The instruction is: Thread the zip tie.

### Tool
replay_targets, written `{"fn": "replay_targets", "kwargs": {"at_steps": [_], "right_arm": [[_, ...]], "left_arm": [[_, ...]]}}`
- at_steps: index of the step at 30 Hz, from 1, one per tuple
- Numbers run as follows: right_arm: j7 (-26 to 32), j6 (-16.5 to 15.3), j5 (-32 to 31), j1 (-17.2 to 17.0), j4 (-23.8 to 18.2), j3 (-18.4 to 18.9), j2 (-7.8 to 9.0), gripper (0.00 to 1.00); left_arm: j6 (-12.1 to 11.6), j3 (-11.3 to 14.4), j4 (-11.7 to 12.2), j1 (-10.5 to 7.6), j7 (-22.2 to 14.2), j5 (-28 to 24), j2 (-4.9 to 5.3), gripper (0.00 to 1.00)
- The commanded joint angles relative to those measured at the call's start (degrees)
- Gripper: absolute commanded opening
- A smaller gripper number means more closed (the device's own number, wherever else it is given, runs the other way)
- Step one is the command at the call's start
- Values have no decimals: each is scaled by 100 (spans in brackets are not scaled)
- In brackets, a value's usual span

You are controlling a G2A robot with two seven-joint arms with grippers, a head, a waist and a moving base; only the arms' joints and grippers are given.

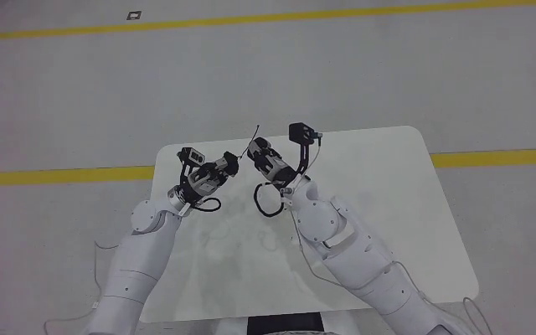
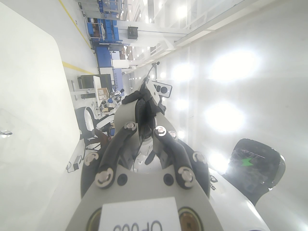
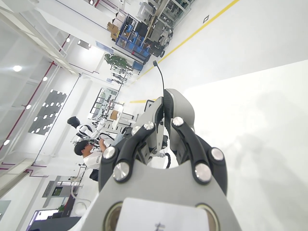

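The left arm (image 1: 138, 251), at 7 o'clock in the top view, and the right arm (image 1: 368, 268), at 5 o'clock, wear smooth white rounded shells. A black cable (image 1: 258, 201) makes a loop at the right wrist. The left gripper (image 2: 144, 106) and the right gripper (image 3: 164, 108) both have a grey body, black link bars (image 2: 113, 150) and round silver screws (image 2: 104, 178). At 6 o'clock of each wrist view sits a white label (image 2: 139, 214) with dark print.
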Motion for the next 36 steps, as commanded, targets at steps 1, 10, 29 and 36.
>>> {"fn": "replay_targets", "kwargs": {"at_steps": [1,10,29,36], "right_arm": [[-15,-16,-9,-5,7,6,-9,0],[176,-33,-109,26,124,-42,-47,0],[349,-131,-327,50,224,-62,-110,0],[369,-157,-525,-5,204,-31,-111,0]], "left_arm": [[0,0,0,0,0,0,0,0],[0,0,0,0,0,0,0,0],[0,0,0,0,0,0,0,0],[0,0,0,0,0,0,0,0]]}}
